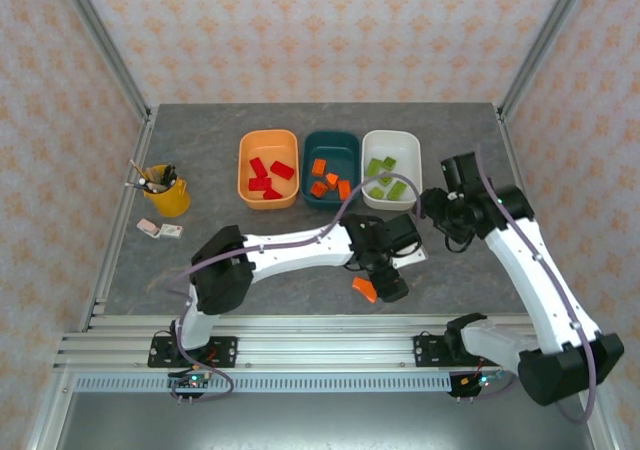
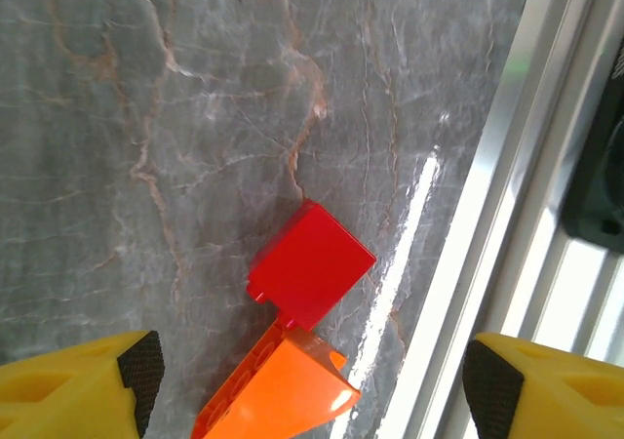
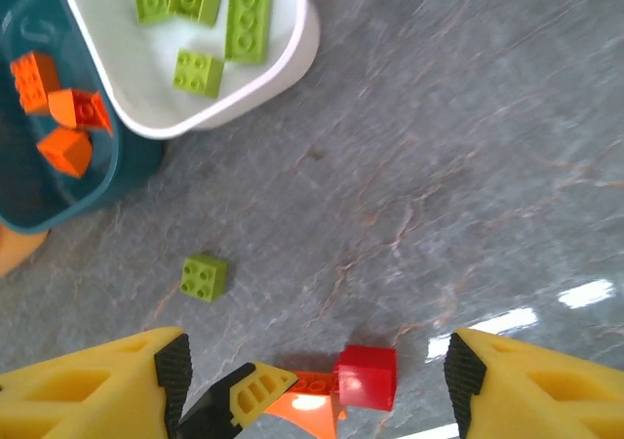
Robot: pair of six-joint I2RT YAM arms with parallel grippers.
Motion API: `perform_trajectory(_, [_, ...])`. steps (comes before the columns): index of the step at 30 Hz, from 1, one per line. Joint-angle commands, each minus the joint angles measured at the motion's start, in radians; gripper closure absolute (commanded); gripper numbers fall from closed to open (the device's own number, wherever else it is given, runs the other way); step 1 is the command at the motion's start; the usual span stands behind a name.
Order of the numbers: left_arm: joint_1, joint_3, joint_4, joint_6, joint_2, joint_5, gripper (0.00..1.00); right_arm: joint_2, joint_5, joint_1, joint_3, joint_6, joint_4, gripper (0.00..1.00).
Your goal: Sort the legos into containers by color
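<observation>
Top view: the orange lego (image 1: 364, 289) lies on the near bench (image 1: 300, 295), just left of the left end effector (image 1: 388, 282).

Left wrist view: that end effector is open. The orange lego sits between its jaws, ungripped, touching a glossy red lego (image 2: 312, 263).

Right wrist view: the right end effector (image 3: 312, 380) is open and empty, with the same pair between its jaws. A yellow-green lego (image 3: 204, 277) lies loose near the white container (image 3: 297, 54).

No text, label, brand, number or sign can be read anywhere. The two small pale packets (image 1: 171, 232) near the left edge of the grey marbled surface (image 1: 200, 155) are too small to show print.
</observation>
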Motion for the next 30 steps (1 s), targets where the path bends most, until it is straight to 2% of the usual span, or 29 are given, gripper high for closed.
perform_trajectory(1, [-0.031,0.046,-0.048,0.059,0.032,-0.080,0.15,-0.075,0.101,-0.006,0.022,0.034,-0.084,0.27])
perform_trajectory(6, [-0.050,-0.009,0.037,0.130,0.034,-0.158,0.09,-0.131,0.164,-0.014,0.062,0.055,-0.136,0.25])
perform_trajectory(17, [-0.050,-0.051,0.130,0.256,0.096,-0.189,0.10,-0.192,0.190,-0.014,0.085,0.108,-0.192,0.24])
perform_trajectory(24, [-0.051,-0.029,0.154,0.259,0.143,-0.200,0.11,-0.211,0.181,-0.015,0.068,0.112,-0.204,0.24])
perform_trajectory(30, [-0.051,-0.011,0.156,0.248,0.169,-0.191,0.31,-0.221,0.180,-0.014,0.062,0.115,-0.207,0.24])
